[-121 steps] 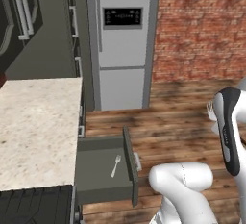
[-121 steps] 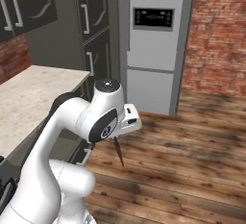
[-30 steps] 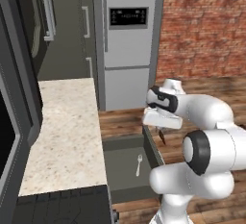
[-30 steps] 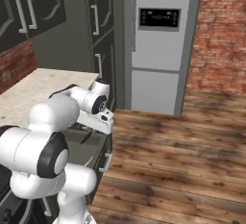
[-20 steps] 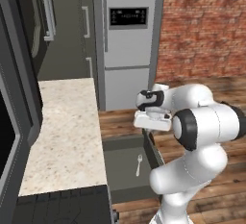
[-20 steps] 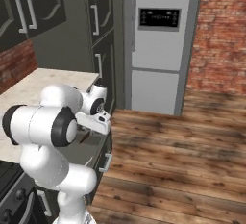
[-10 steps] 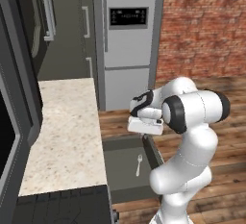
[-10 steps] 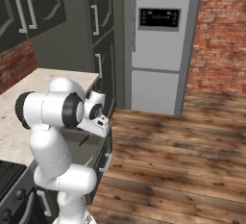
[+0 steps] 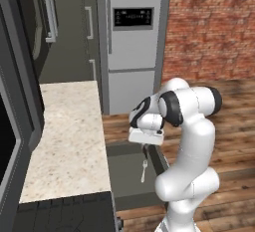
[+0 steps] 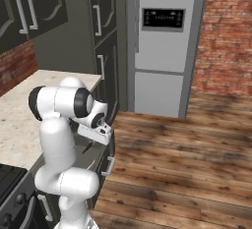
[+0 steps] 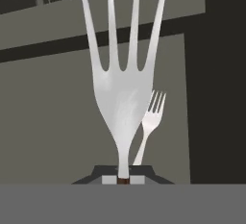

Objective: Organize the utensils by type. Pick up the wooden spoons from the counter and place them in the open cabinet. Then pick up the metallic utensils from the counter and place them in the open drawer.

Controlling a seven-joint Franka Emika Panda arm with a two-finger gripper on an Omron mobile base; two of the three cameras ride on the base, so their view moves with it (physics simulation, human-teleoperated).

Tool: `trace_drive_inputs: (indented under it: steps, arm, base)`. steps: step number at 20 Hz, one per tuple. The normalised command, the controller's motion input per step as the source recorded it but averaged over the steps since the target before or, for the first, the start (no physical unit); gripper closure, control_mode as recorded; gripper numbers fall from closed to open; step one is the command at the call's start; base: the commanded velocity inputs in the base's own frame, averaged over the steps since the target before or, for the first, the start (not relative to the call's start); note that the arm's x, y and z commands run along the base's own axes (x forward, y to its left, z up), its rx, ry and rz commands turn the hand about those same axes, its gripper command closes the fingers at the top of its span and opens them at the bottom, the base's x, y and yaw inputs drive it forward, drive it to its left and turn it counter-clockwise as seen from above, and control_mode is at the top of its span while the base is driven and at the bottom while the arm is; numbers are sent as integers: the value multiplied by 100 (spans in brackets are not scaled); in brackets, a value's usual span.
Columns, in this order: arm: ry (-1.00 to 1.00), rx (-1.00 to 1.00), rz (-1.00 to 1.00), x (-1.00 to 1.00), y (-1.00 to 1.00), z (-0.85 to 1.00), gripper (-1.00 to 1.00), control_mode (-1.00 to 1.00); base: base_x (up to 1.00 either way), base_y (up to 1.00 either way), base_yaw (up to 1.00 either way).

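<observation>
This is a home kitchen, rendered rather than filmed. A tall silver fridge [image 9: 132, 42] with a dark display panel stands against the back, next to dark grey-green cabinets with long silver bar handles [image 10: 101, 21]. A beige speckled stone-look countertop [image 9: 67, 136] runs along the left, above dark grey drawers, one of which stands open [image 9: 129, 174] with a small silvery fork [image 9: 144, 169] lying inside. The edge of a black stovetop [image 9: 64, 213] adjoins the countertop. A red brick wall [image 9: 211, 27] and a brown wooden plank floor [image 10: 187, 159] complete the room.
</observation>
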Motion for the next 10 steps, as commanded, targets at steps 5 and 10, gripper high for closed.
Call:
trace_drive_inputs:
  steps: [5, 10]
  arm:
    - [0, 0, 0, 19, 0, -49, 100, -100]
    - [0, 0, 0, 1, 0, -44, 100, -100]
  base:
    - [0, 0, 0]
    - [0, 0, 0]
